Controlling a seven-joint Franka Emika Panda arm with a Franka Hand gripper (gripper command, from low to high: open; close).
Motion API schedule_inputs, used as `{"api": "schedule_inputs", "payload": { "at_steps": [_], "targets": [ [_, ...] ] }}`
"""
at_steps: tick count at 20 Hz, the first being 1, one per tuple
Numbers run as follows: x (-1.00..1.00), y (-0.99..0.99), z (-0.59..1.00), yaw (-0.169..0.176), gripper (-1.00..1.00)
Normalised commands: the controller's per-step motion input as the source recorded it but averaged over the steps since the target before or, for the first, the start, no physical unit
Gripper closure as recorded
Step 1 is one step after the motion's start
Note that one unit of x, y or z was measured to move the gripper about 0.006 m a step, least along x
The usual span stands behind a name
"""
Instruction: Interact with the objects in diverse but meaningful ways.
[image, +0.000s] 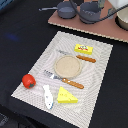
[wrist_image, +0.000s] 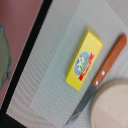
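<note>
Covering a black table (image: 15, 45), pale striped placemat (image: 50, 55), pink board (image: 80, 27) behind.

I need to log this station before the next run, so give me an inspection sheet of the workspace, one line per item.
Surface: striped placemat on a dark table; a brown board at the back.
Job's things: block at the mat's far edge, flat, label up; cheese and fish at the near edge; tomato on the mat's edge at the exterior view's left; pot on the board.
Clutter: round plate mid-mat, an orange-handled knife beyond it, a fork on its near side; a pan and a bowl on the board.
Grippers: partly in view at the exterior view's top right.
Cables: a black one looping over the pots at the back.
Surroundings: something blue at the exterior view's top left corner.
</note>
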Motion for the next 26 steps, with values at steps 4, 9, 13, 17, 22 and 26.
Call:
{"api": "schedule_inputs", "payload": {
  "at_steps": [4,9,13,17,22,26],
  "targets": [
    [0.0,-0.47,-0.32,-0.15,-1.0],
    [0.0,-0.33,-0.45,-0.086,-1.0],
    [0.0,-0.14,-0.62,-0.025,-1.0],
    [0.0,-0.03,-0.6,-0.013,-1.0],
    [-0.06,0.0,-0.54,0.0,-1.0],
    [-0.06,0.05,-0.39,0.0,-1.0]
  ]
}}
